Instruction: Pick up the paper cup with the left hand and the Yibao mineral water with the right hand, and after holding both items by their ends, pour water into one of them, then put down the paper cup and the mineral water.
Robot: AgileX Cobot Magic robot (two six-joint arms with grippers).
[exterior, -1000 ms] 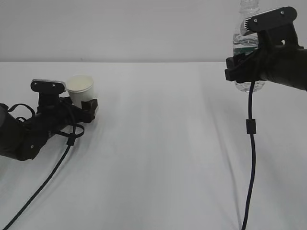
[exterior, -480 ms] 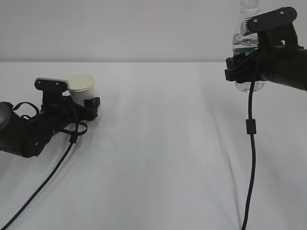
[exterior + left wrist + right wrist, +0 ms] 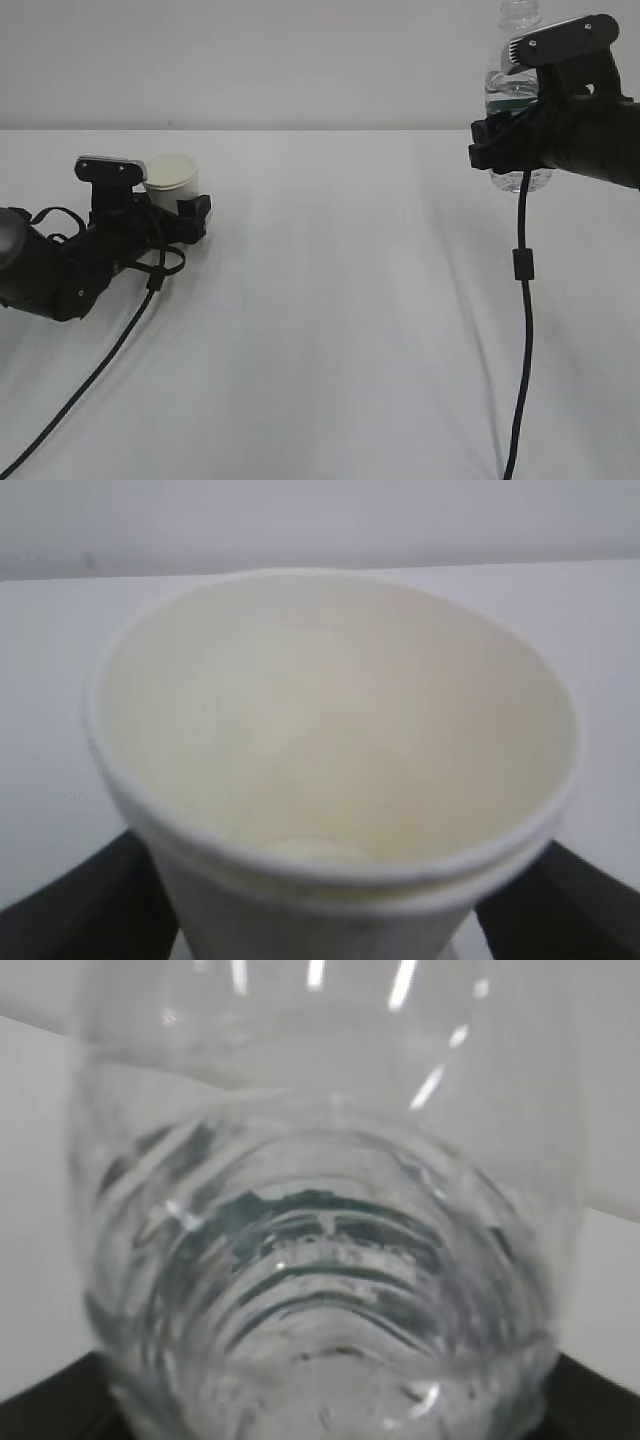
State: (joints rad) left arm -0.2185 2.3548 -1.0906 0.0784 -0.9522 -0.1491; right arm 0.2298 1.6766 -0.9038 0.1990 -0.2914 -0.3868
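Over the past second the left hand point(image 3: 178, 212) has crept slightly right and toward the far side of the white table point(image 3: 330, 330), and the paper cup point(image 3: 171, 178) between its fingers has shifted slightly with it, its tilt about the same as before; the right hand point(image 3: 515, 120) and its bottle have not shifted. The left arm lies low along the table at the far left of the scene, its silver-grey box module point(image 3: 108, 166) uppermost and its black cable point(image 3: 95, 375) trailing toward the near left corner. Its jaws sit on either side of the cup's lower wall; the left wrist view shows dark fingers point(image 3: 85, 905) flanking the cup point(image 3: 330, 740), though whether they press it or merely bracket it cannot be told. The cup appears to rest on or just above the table. At the upper right, the right hand reaches in from the edge, raised well above the table, clamped on the Yibao mineral water point(image 3: 515, 95), which stands upright with its neck cut off by the top of the frame. The right wrist view shows the ribbed bottle point(image 3: 330, 1260) with water point(image 3: 320, 1360) in it. One cup, one bottle, two arms.
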